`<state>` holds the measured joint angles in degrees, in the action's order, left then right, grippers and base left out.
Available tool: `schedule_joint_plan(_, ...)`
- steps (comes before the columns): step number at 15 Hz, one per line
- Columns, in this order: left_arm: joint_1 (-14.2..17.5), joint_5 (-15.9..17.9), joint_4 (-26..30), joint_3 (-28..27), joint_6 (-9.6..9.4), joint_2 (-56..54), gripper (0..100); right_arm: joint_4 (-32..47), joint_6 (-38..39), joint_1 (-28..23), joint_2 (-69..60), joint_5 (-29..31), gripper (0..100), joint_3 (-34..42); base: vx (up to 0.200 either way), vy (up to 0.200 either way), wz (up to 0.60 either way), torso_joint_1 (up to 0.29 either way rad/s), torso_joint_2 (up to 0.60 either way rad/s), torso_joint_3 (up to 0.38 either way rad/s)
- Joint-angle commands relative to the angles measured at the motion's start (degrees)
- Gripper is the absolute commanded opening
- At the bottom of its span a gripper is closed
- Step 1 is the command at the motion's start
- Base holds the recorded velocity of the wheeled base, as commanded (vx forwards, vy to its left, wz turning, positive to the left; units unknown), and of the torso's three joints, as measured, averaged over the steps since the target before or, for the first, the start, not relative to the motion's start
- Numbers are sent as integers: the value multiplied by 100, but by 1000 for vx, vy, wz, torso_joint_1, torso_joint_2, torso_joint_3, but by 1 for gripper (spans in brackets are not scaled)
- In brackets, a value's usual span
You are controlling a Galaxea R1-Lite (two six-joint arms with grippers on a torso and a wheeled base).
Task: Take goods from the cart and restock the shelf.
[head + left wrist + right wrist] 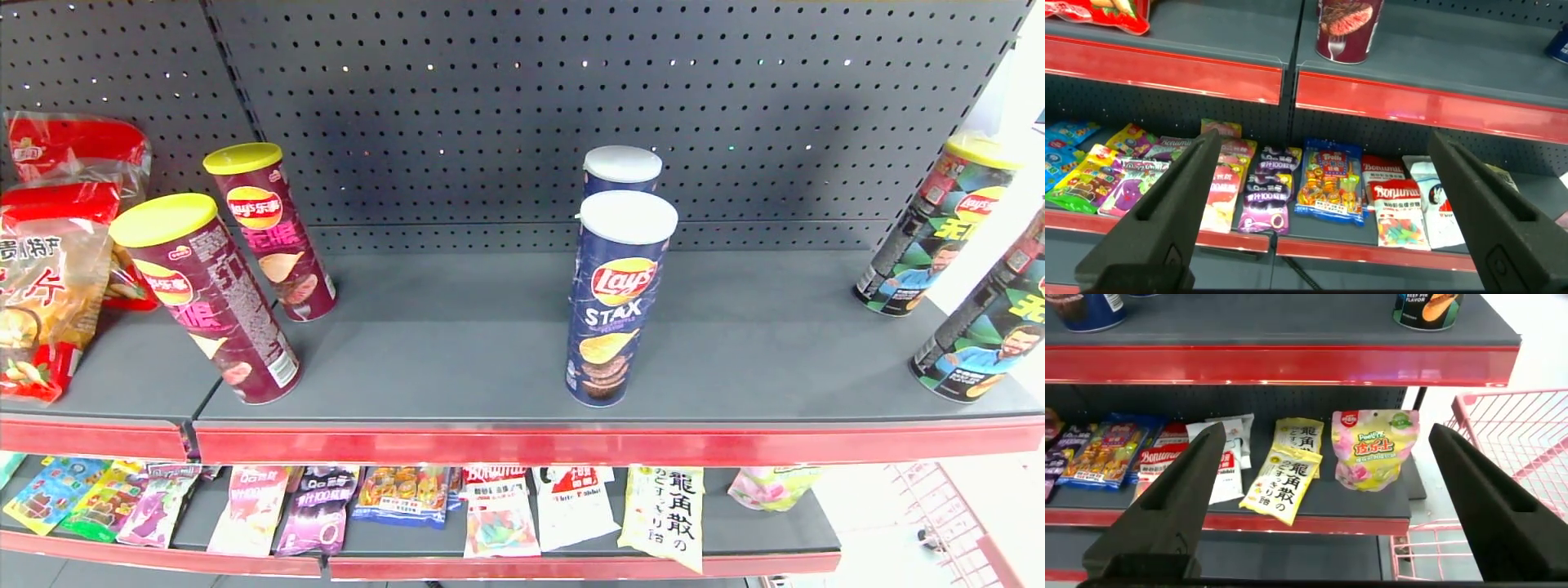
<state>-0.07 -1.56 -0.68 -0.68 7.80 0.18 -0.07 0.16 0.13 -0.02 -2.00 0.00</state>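
Partly cropped cart (1507, 469), rear blue can (622, 167) half hidden, left gripper (1324, 139) and right gripper (1327, 429) splayed, empty

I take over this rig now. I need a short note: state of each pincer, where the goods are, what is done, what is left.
Both open and empty: left pincer before the lower shelf, right pincer near the pink cart.
The upper shelf holds two maroon cans, two blue cans, two green cans, wide gaps between.
Done: cannot tell.
Left: fetch goods from the cart, fill the gaps.
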Motion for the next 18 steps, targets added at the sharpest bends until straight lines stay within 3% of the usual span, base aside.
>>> schedule_joint_plan(1,-1,-2,-2,-2,2,8,100,-1,2,4,2,-2,100,0,0,0,-600,2,2,7)
schedule_joint_plan(18,-1,7,-2,-2,2,8,100,-1,11,4,2,-2,100,0,-12,0,0,0,0,0)
